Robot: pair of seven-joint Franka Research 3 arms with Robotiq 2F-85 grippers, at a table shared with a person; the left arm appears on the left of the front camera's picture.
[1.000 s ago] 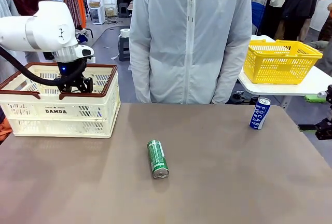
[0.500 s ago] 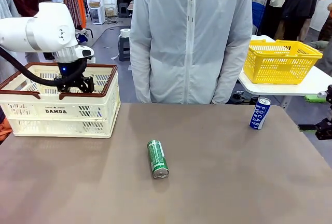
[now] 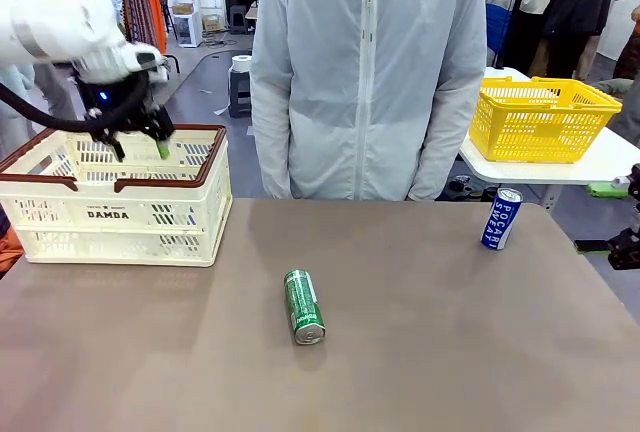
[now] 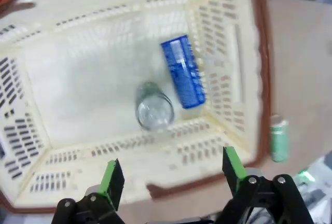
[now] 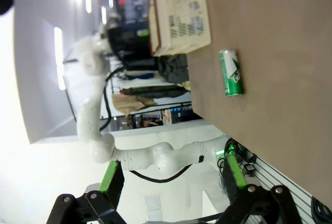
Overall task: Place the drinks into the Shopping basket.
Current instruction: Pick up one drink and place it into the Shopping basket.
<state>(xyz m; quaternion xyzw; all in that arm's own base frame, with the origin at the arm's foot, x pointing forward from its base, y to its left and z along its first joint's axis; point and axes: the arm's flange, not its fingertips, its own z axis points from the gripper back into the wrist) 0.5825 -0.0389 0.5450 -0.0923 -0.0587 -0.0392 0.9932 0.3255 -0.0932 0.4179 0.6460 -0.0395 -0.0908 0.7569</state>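
The Shopping basket (image 3: 120, 214) stands at the table's back left. My left gripper (image 3: 140, 149) hangs open just above its rim, nothing between the fingers. Looking down through that open left gripper (image 4: 171, 175), a blue can (image 4: 182, 72) lies on the basket floor beside an upright can (image 4: 154, 111) seen from its silver top. One green can (image 3: 304, 306) lies on its side mid-table, and a blue POCARI SWEAT can (image 3: 501, 218) stands at the back right. My right gripper (image 5: 171, 175) is open and off the table's right side, facing the green can (image 5: 231, 72).
A person in a white jacket (image 3: 365, 72) stands at the far edge, hands down. A yellow mesh basket (image 3: 540, 117) sits on a white side table at the right. Bare brown tabletop (image 3: 430, 352) surrounds the lying can.
My left arm has lifted almost straight up, drawing its gripper from inside the basket to above the rim. The cans on the table have not moved.
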